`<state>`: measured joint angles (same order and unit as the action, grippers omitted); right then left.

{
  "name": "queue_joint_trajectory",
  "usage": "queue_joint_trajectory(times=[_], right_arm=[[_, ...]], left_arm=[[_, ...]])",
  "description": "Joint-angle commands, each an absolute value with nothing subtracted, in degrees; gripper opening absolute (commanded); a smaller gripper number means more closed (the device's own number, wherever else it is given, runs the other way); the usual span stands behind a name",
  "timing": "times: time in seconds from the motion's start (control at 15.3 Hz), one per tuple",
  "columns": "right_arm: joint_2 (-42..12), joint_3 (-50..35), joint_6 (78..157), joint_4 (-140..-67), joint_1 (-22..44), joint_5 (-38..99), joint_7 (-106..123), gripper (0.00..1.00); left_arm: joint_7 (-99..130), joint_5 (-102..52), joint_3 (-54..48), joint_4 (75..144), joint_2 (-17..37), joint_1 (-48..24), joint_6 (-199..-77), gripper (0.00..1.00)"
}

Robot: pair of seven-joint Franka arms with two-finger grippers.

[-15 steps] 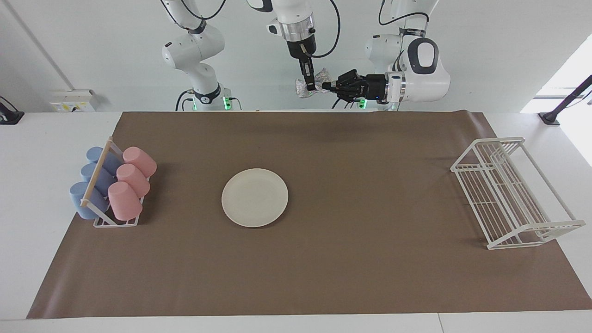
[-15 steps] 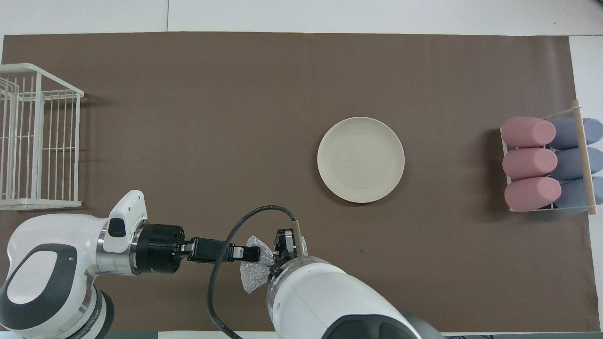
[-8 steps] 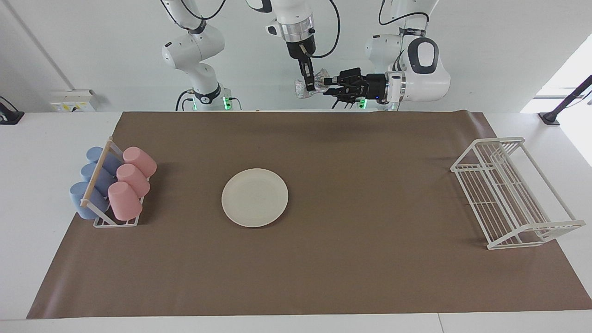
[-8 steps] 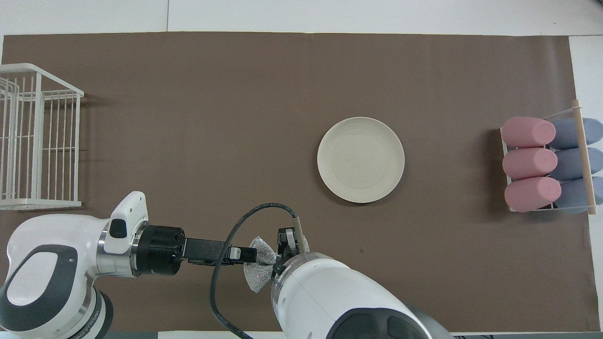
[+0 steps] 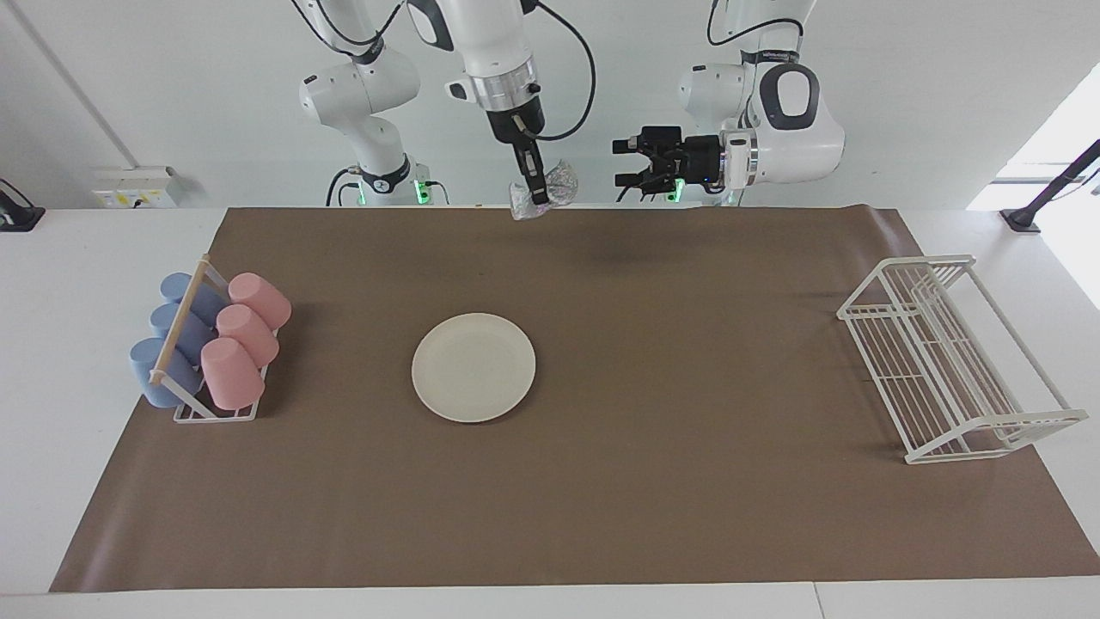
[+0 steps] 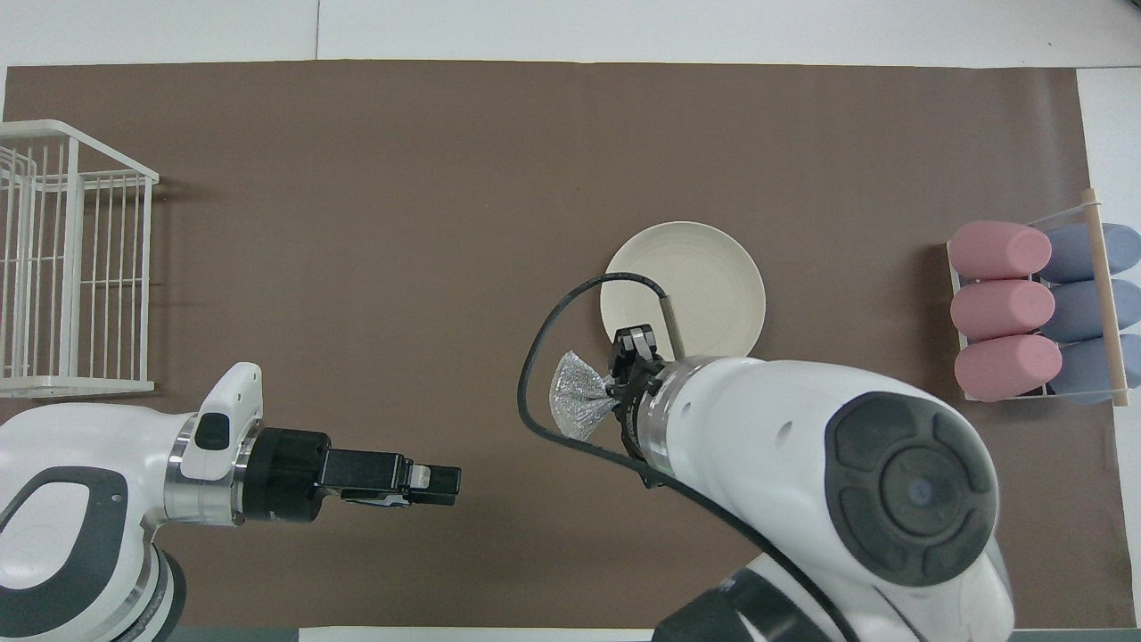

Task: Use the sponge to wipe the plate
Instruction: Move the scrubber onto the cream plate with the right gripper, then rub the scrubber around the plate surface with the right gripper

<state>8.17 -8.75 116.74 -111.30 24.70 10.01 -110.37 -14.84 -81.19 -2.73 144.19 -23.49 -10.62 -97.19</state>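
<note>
The right hand (image 5: 539, 196) hangs straight down, pinching the sponge (image 5: 557, 182) in the air over the mat near the robots, while the left hand (image 5: 620, 163) points sideways, fingers spread and holding nothing. The overhead view sets the sponge (image 6: 577, 407) just beside the plate (image 6: 704, 276), but the facing view shows the plate (image 5: 473, 367) flat on the desk (image 5: 51, 284), well below. A second ago both hands met at the sponge; now the left has let go and drawn back.

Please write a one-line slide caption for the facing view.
Right gripper holds the sponge in the air, the plate lies untouched, and the open left gripper waits empty.
</note>
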Motion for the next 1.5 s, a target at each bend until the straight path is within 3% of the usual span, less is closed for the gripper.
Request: queue_joint_trajectory(times=[0.0, 0.39, 0.91, 1.18, 1.44], right_arm=[[1.8, -9.4, 127.1, -114.2, 23.6, 10.6, -107.3, 0.0], [-11.0, -9.4, 150.8, -122.0, 18.1, 10.6, -93.4, 0.0], [-15.9, -9.4, 152.0, -124.7, 13.5, 10.7, -79.7, 0.0], [-16.0, -9.4, 151.8, -125.4, 6.1, 10.6, -65.3, 0.0], [-15.9, -9.4, 152.0, -126.3, 8.3, 10.9, -67.1, 0.0]], left_arm=[[-11.7, -74.8, -2.9, 142.8, -24.3, -8.7, -98.0, 1.0], [-11.4, -55.1, -2.9, 139.9, -23.8, -6.0, -99.4, 1.0], [-2.0, -22.0, -4.7, 137.9, -22.0, -7.0, -110.4, 1.0], [2.7, -14.6, -5.5, 138.0, -21.9, -6.6, -112.2, 1.0], [2.7, -14.6, -5.4, 138.0, -21.4, -3.8, -113.4, 1.0]])
